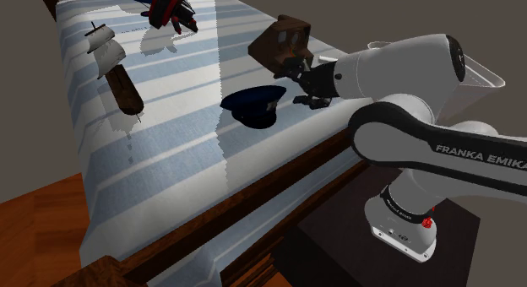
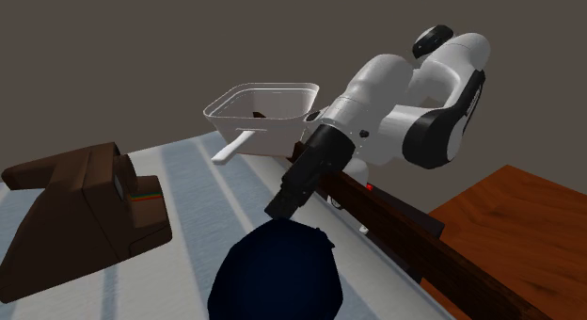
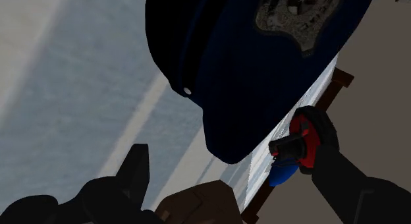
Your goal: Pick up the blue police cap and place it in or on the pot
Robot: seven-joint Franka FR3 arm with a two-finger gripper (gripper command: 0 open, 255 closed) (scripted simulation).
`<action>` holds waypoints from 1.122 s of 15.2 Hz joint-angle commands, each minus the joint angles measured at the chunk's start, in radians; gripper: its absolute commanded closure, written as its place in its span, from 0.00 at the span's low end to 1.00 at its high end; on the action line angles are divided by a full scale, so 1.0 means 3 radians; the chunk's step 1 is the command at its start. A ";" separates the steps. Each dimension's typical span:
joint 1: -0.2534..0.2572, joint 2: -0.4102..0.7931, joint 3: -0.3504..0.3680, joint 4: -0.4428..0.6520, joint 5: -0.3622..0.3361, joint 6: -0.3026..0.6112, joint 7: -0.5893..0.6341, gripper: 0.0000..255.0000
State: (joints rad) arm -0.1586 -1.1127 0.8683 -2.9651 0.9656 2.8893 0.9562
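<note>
Your gripper (image 2: 282, 207) is hanging open and empty by the cap (image 1: 255, 105); the pot (image 2: 268, 130) is standing upright; the arm (image 1: 477, 154) is showing "FRANKA EMIKA".

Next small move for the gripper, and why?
Probably ease the gripper down toward the cap until its edge sits between the fingers. They stand open, the cap lies just ahead of them on the striped surface, and nothing is held yet.
</note>
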 commanded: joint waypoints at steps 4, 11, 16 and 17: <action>-0.0073 0.0539 0.0073 0.0102 0.0149 0.0485 -0.0178 0.00; -0.0073 0.0538 0.0072 0.0102 0.0146 0.0484 -0.0176 0.00; -0.0073 0.0538 0.0072 0.0102 0.0146 0.0484 -0.0176 1.00; -0.0072 0.0537 0.0072 0.0101 0.0146 0.0484 -0.0176 1.00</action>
State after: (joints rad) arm -0.1806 -0.9516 0.8895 -2.9347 1.0096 3.0347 0.9035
